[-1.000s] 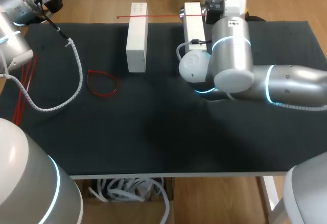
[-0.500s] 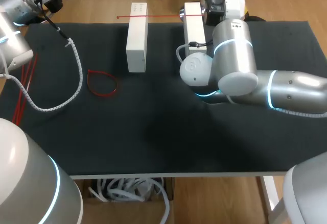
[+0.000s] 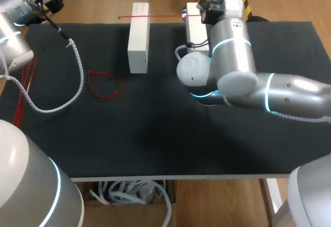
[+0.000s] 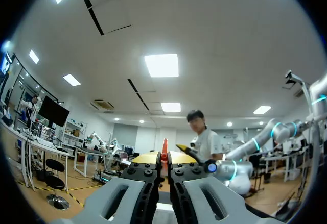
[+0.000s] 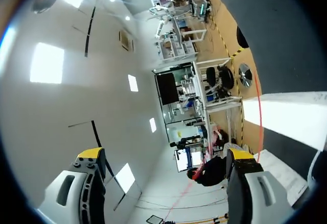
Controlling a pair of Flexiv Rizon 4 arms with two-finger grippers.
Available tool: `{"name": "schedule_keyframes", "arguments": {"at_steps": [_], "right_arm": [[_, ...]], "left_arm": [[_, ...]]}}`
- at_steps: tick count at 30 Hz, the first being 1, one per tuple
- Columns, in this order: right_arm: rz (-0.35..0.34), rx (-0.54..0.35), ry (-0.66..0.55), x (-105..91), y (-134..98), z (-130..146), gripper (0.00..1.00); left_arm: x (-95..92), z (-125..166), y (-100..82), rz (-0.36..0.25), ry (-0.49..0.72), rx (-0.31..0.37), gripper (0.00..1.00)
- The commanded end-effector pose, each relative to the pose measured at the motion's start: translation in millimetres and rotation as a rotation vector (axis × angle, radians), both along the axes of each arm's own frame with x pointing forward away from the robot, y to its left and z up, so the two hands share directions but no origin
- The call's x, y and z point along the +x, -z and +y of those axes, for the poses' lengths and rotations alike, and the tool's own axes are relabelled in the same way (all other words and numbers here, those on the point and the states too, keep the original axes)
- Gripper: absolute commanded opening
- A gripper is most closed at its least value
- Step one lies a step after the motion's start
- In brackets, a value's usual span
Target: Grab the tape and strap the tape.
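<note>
Right gripper (image 5: 165, 155), spread wide and empty, is held over the far edge of the table (image 3: 155, 144); the red tape (image 3: 163, 16) is stretched along that edge, running leftward from it to the left white block (image 3: 138, 35).

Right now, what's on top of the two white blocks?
A thin red strap spans from the left block to the right block; my right arm hides its far end.
</note>
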State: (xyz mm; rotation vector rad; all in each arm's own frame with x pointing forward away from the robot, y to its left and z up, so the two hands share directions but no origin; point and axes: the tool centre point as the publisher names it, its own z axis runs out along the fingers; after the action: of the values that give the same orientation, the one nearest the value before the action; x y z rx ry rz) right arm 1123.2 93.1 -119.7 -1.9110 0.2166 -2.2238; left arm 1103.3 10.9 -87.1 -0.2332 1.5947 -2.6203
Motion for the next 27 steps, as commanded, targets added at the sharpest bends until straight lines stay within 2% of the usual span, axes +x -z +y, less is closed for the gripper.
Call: {"name": "schedule_keyframes", "arguments": {"at_steps": [1, 17, 27], "right_arm": [[0.019, -0.002, -0.007, -9.6, 2, 3, 1.0], [-0.001, 0.01, 0.008, 10.0, 6, 18, 1.0], [0.015, 0.042, -0.036, -5.4, 6, 27, 1.0]], "left_arm": [[1.2, 0, 0.9, -0.002, 0.003, -0.001, 0.0], [1.2, 0, 0.9, -0.002, 0.003, -0.001, 0.0], [1.2, 0, 0.9, -0.002, 0.003, -0.001, 0.0]]}}
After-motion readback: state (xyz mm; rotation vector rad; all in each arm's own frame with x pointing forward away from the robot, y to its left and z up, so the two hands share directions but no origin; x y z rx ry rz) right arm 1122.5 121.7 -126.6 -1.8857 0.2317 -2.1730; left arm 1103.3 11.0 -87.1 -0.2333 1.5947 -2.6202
